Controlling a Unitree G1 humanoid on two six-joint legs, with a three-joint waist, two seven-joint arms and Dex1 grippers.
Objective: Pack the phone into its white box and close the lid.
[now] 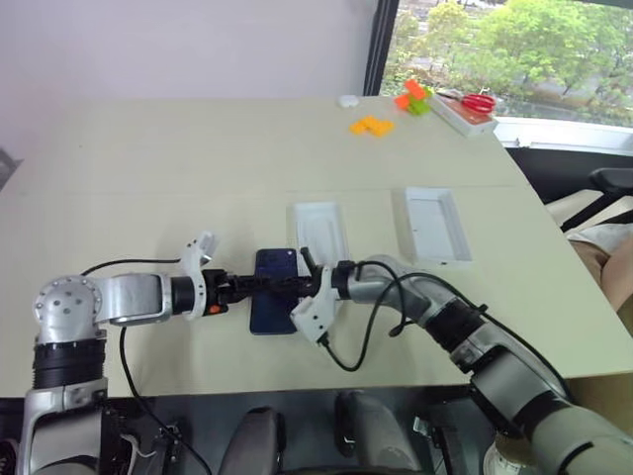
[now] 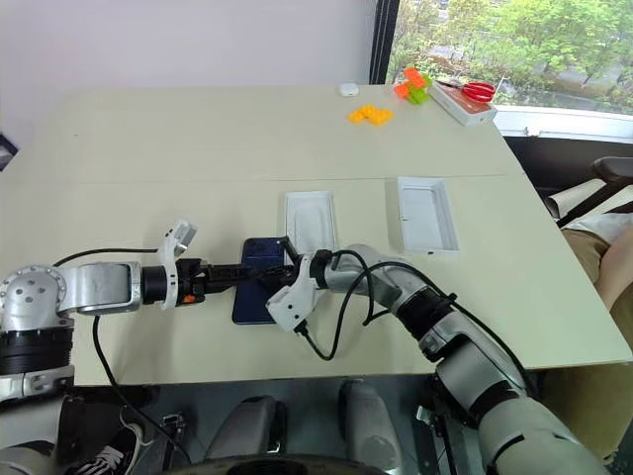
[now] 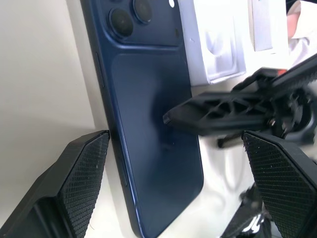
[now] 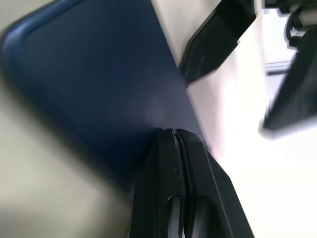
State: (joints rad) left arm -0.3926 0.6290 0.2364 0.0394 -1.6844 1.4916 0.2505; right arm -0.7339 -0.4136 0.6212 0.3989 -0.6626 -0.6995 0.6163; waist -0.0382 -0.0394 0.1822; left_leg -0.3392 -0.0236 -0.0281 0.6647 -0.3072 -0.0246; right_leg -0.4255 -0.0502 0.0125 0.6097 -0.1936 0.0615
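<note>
While the left gripper [image 1: 259,284] stands wide open over the phone's left edge, the phone [image 1: 276,305] lies back-up on the table [image 1: 148,178], long axis running near to far, cameras at the far end. The right gripper [image 1: 300,287], fingers pressed shut, moves over its right side. The white box [image 1: 318,230] sits just beyond, the lid [image 1: 435,224] farther right.

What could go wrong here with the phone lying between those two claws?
1. The right gripper is shut, its tips over the phone, not clamped on it; a push could slide the phone across the table.
2. The left gripper is open astride the phone; closing on the glossy slab, its pads may slip.
3. The two grippers sit very close and could knock each other.
4. The white box lies just beyond; a shoved phone could nudge it.
</note>
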